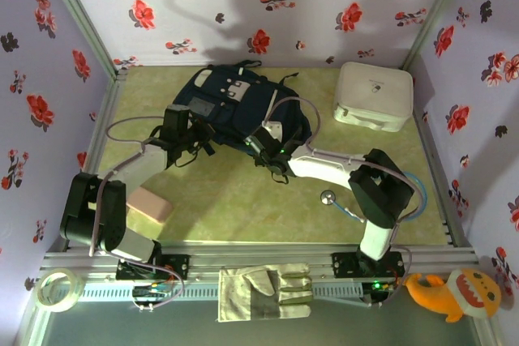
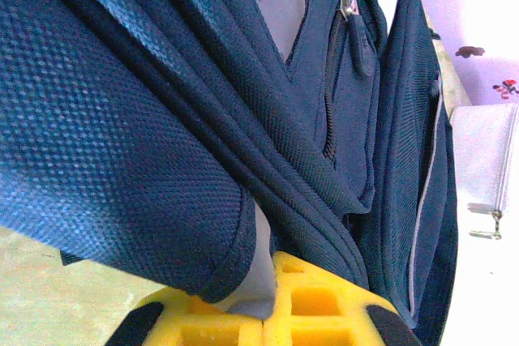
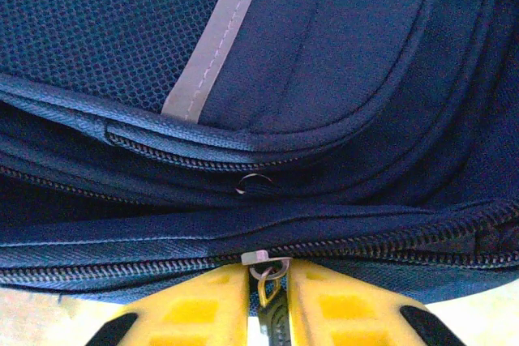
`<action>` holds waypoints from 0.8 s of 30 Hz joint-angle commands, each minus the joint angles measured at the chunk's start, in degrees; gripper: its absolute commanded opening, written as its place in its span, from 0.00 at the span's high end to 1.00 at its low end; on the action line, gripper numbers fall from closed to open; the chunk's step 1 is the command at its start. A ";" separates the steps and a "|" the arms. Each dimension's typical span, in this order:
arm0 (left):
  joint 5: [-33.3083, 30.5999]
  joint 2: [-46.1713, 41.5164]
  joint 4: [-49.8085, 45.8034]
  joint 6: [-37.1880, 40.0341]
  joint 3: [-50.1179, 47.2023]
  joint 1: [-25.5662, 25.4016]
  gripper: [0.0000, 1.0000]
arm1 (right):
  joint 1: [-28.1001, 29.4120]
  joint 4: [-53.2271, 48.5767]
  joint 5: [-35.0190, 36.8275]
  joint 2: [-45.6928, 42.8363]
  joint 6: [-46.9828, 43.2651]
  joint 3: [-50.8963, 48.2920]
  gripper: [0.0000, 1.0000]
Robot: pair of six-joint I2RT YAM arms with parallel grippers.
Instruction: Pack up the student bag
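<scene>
From overhead I get bright, even light from above. The table (image 1: pixel 243 200) reads clearly, and soft arm shadows fall across the back wall (image 1: pixel 203 6). The wide lens splays the corner posts outward, and the white case (image 1: pixel 373 95) runs close to blown out. On the left wrist camera the backpack (image 2: pixel 122 119) weave is crisp, but glare washes out the top-right corner and the left fingers (image 2: pixel 316 318) look soft. On the right wrist camera the zip teeth (image 3: pixel 122 269) are sharp, while the right fingers (image 3: pixel 195 313) and zip pull (image 3: pixel 265 269) blur slightly.
</scene>
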 commanded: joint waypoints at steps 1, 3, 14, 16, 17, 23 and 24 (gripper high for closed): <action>1.87 -0.62 1.68 2.09 3.22 0.08 1.00 | -0.47 -2.65 4.00 0.17 0.44 1.14 0.87; 1.46 -0.38 1.44 2.53 3.18 0.30 1.00 | -0.53 -3.17 6.23 -0.87 0.85 0.22 0.88; -0.01 2.11 0.54 5.42 1.72 2.81 1.00 | -6.66 -4.39 12.07 -11.17 0.46 -10.75 0.92; 0.03 3.31 0.53 5.94 1.88 2.79 1.00 | -8.14 -4.39 11.10 -12.21 -1.01 -11.54 0.93; 0.06 3.82 0.48 6.27 2.02 2.78 1.00 | -8.63 -4.12 10.24 -12.49 -1.90 -11.57 0.93; 0.04 9.23 -1.49 10.72 6.23 3.55 1.00 | -9.00 -1.95 0.69 -10.96 -9.55 -8.11 1.00; 0.07 10.60 -2.09 11.49 7.60 3.87 1.00 | -8.85 -1.08 -1.85 -10.47 -10.54 -7.66 1.00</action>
